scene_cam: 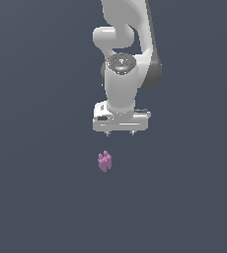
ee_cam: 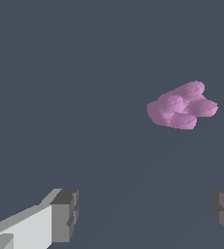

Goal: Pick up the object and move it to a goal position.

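One arm, white, reaching down from 12 o'clock in the exterior view. One gripper at its end, pointing straight down, with a broad white body and two small tips just showing beneath it. One object, pink-purple and blocky with a stepped top, sitting on the dark grey worktop at about 7 o'clock from the gripper, a little toward the exterior view's left. Clear of the gripper, not touching it, with bare worktop between the two.

In the wrist view, two fingers counted, one at each lower corner, spread wide with a broad stretch of worktop between them. Nothing pinched, nothing between the pads. Grey pads, the one finger carrying a white outer face, the other cut off by the frame edge. Same single object seen from above as a cluster of rounded pink lobes, roughly four or five, exact count hard to tell. Lying beyond the fingers and off to the side of the cut-off one, not centred in the gap.

Worktop plain, flat and uniform in both views.
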Motion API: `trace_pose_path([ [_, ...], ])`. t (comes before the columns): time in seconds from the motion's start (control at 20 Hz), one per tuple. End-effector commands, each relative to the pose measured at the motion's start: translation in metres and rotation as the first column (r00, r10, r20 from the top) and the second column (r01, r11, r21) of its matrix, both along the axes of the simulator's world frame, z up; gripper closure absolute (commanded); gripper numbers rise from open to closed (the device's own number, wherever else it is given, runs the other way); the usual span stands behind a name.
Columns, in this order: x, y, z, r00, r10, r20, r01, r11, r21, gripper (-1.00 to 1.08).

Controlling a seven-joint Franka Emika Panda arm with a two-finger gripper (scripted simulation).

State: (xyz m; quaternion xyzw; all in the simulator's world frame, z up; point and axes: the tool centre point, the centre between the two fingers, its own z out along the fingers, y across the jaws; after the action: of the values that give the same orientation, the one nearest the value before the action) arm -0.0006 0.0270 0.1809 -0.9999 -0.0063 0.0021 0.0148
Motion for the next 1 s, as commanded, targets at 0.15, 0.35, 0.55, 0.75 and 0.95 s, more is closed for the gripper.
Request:
trace_pose_path([
  [0.15,0.006,-0.005,-0.003,0.997,-0.080,-0.003,0.080,0.997,0.000,-0.92],
  [0.35,0.013,-0.011,-0.006,0.986,-0.167,-0.005,0.167,0.986,-0.001,-0.92],
  [0.55,0.022,-0.018,-0.010,0.961,-0.275,-0.008,0.275,0.961,-0.004,-0.92],
  [0.75,0.031,-0.026,-0.014,0.921,-0.389,-0.010,0.389,0.921,-0.007,-0.92],
  [0.95,0.040,-0.035,-0.019,0.868,-0.497,-0.010,0.497,0.868,-0.012,-0.92],
])
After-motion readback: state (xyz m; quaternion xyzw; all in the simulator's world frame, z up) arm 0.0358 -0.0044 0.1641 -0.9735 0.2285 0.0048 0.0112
